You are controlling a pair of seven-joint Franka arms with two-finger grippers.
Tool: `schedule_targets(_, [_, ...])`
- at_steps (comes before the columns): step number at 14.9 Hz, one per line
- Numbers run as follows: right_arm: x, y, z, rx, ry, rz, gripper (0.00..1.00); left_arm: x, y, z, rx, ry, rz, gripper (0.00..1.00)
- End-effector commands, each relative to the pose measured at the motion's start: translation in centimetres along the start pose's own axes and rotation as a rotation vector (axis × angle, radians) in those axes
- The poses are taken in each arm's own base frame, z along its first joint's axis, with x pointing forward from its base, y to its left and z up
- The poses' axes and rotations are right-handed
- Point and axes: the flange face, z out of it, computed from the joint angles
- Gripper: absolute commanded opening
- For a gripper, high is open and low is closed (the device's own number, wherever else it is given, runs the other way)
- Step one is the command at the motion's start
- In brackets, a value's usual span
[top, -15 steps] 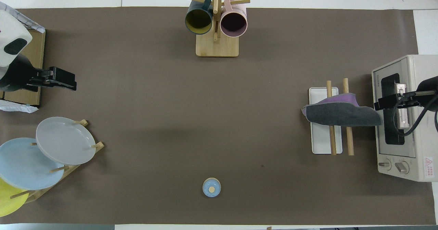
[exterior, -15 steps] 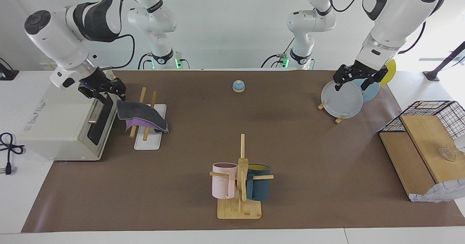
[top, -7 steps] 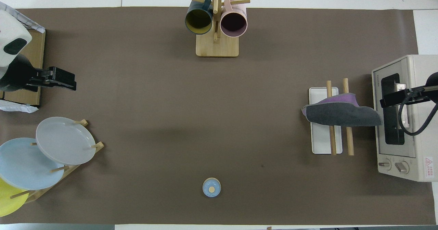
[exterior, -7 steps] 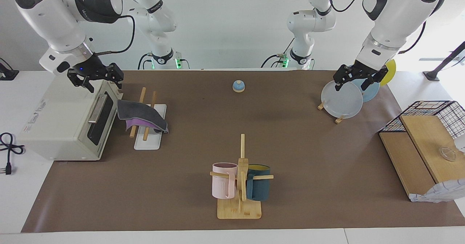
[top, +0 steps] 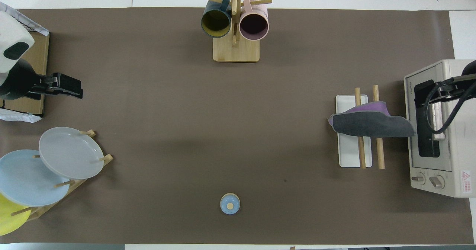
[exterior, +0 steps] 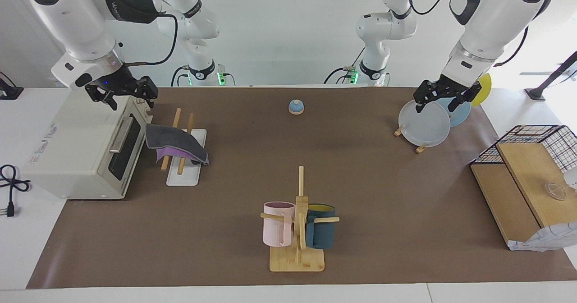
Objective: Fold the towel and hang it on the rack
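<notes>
The towel (exterior: 178, 143), dark grey face up with a purple fold showing under it, hangs folded across the two wooden rods of the rack (exterior: 182, 176), one corner drooping toward the toaster oven. In the overhead view the towel (top: 372, 125) covers the middle of the rack (top: 349, 157). My right gripper (exterior: 128, 99) is open and empty, raised over the top front edge of the toaster oven, apart from the towel; it also shows in the overhead view (top: 440, 92). My left gripper (exterior: 435, 107) waits open and empty beside the plate stand, and shows in the overhead view too (top: 76, 90).
A toaster oven (exterior: 81, 149) stands beside the rack at the right arm's end. A mug stand (exterior: 297, 231) with two mugs stands mid-table, farther from the robots. A small bell (exterior: 295, 107) sits near the robots. A plate stand (exterior: 423, 123) and a wire basket with a wooden board (exterior: 518, 176) are at the left arm's end.
My right gripper has opened fully and risen higher above the toaster oven. The towel stays on the rack. The left arm has not moved.
</notes>
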Motion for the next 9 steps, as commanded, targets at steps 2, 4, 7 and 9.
schedule_targets(2, [0.4,0.0,-1.3,-0.021,0.009,0.022,1.00,-0.1,-0.4,-0.4,-0.004,0.006,0.002,1.00])
schedule_targets(4, [0.6,0.2,-0.9,-0.013,0.003,0.024,1.00,-0.1,-0.3,-0.4,-0.005,0.006,0.003,1.00])
schedule_targets(7, [0.3,2.1,-0.6,0.032,-0.001,0.066,1.00,-0.1,-0.3,-0.4,-0.005,0.006,0.003,1.00])
schedule_targets(9, [0.0,2.2,-0.7,0.041,-0.002,0.068,1.00,-0.1,-0.3,-0.4,-0.004,0.006,0.003,1.00])
